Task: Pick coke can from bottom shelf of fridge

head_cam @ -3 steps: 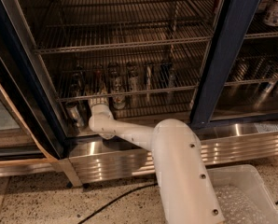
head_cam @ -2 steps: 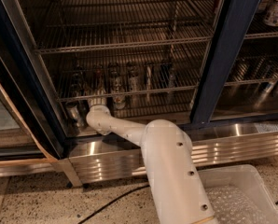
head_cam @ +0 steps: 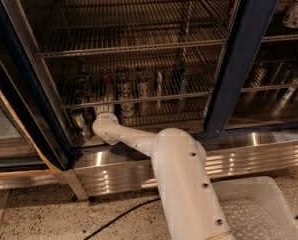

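Since a second ago the thick white arm segment (head_cam: 184, 184) has swung left, while the gripper (head_cam: 105, 110) has stayed almost where it was, pushed in over the bottom shelf (head_cam: 164, 118) of the fridge (head_cam: 239, 59). The cans have not shifted.

The gripper sits at the shelf's left end, with its rounded wrist just below and in front of it, at the shelf's front edge. From this angle it cannot be told whether the gripper is open or closed, or whether it grips anything.

The coke can cannot be picked out with certainty, since the gripper hides whatever stands directly behind it. Just left of the gripper and slightly lower stands a silver-grey can (head_cam: 79, 121). Just right of the gripper is a pale can with a red label (head_cam: 126, 105). Above the gripper, farther back on the same shelf, a row of dark and shiny cans (head_cam: 141, 81) runs off to the right.

Below the gripper lies the ribbed steel base (head_cam: 249, 154). Well below and to the right of the gripper, a clear plastic bin (head_cam: 289, 194) rests on the speckled floor. A black cable (head_cam: 119, 219) trails across the floor beneath the gripper.
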You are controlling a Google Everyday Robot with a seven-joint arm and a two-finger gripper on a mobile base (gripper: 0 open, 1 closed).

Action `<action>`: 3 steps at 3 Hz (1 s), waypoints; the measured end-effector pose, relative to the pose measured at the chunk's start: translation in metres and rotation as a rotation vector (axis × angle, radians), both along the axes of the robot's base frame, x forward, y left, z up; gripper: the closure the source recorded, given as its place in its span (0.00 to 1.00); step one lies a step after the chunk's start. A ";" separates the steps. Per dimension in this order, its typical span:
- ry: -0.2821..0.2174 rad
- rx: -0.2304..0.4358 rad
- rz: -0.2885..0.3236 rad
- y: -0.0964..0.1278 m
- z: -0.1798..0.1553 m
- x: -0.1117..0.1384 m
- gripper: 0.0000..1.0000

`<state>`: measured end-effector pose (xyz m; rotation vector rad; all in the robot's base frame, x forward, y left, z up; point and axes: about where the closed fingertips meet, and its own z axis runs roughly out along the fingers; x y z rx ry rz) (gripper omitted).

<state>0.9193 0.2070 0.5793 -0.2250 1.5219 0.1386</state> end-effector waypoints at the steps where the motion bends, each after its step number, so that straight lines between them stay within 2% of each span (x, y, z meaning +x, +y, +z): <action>1: 0.000 0.000 0.000 0.000 0.000 0.000 0.45; 3: -0.018 -0.016 -0.040 -0.006 0.003 0.024 0.49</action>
